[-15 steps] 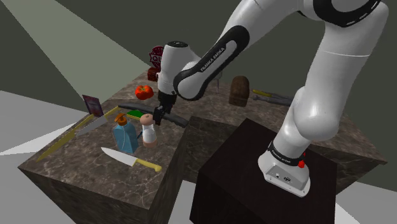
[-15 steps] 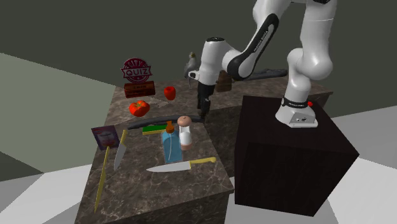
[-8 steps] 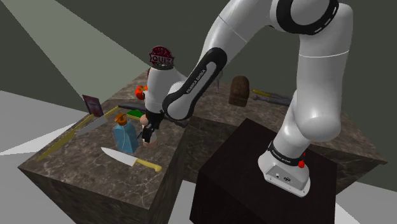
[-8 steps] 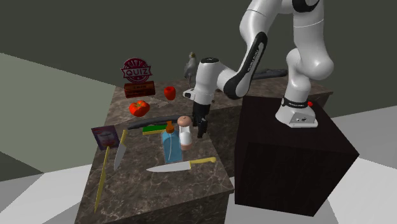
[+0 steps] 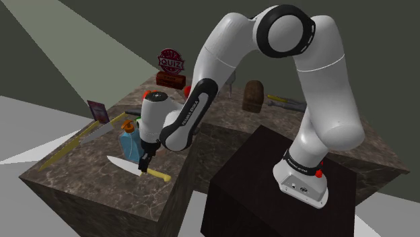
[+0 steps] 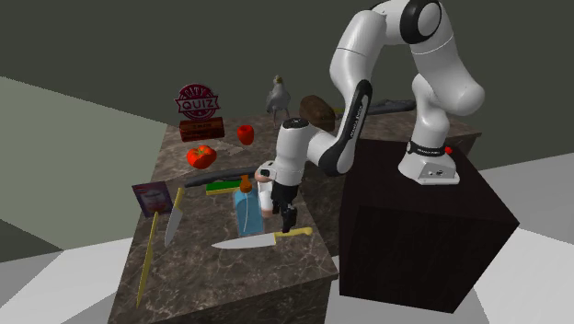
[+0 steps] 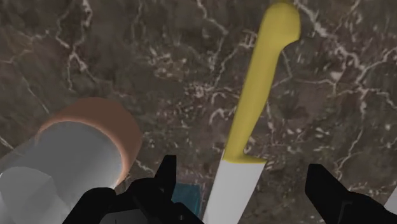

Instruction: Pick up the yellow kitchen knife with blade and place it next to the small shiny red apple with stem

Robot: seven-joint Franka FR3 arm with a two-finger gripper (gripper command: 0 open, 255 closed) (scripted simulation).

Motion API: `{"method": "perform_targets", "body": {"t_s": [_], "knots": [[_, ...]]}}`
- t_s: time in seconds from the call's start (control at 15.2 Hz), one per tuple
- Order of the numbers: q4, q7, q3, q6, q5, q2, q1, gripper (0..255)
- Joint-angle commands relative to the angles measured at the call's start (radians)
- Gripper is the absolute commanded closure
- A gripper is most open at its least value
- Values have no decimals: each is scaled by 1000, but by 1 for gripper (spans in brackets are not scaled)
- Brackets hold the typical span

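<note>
The yellow-handled knife (image 6: 262, 239) lies flat near the front of the dark marble table (image 6: 212, 276), its white blade (image 5: 122, 163) pointing to the shoulder view's left. My gripper (image 6: 287, 221) hangs just above it, open, near where handle meets blade. In the wrist view the yellow handle (image 7: 267, 76) and blade run up between the two black fingers (image 7: 159, 191), which stand wide apart and touch nothing. The small red apple (image 6: 245, 134) sits near the back of the table, far from the gripper.
A blue bottle (image 6: 245, 210) and a white shaker with a brown top (image 7: 83, 153) stand close beside the gripper. A tomato (image 6: 200, 156), a Quiz sign (image 6: 199, 103), a grey knife (image 6: 173, 221), a purple card (image 6: 152, 196) and a bird figure (image 6: 277, 95) share the table.
The arm has swung from the middle of the table toward its front and dropped low. The gripper now hangs right over the yellow knife. No object has moved.
</note>
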State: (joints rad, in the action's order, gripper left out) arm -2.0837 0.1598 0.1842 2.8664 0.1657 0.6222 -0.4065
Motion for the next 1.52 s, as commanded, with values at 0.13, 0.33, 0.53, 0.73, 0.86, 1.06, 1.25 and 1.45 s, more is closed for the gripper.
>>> {"method": "perform_targets", "body": {"t_s": [0.13,0.33,0.53,0.73,0.86,1.06,1.25,1.45], "knots": [[39,3,-13,24,10,62,-17,0],[66,8,-24,41,15,106,-28,0],[71,8,-26,45,16,114,-30,0],[71,8,-26,45,16,114,-30,0],[71,8,-26,45,16,114,-30,0],[71,8,-26,45,16,114,-30,255],[71,8,-26,44,16,114,-30,255],[71,8,-26,45,16,114,-30,255]]}}
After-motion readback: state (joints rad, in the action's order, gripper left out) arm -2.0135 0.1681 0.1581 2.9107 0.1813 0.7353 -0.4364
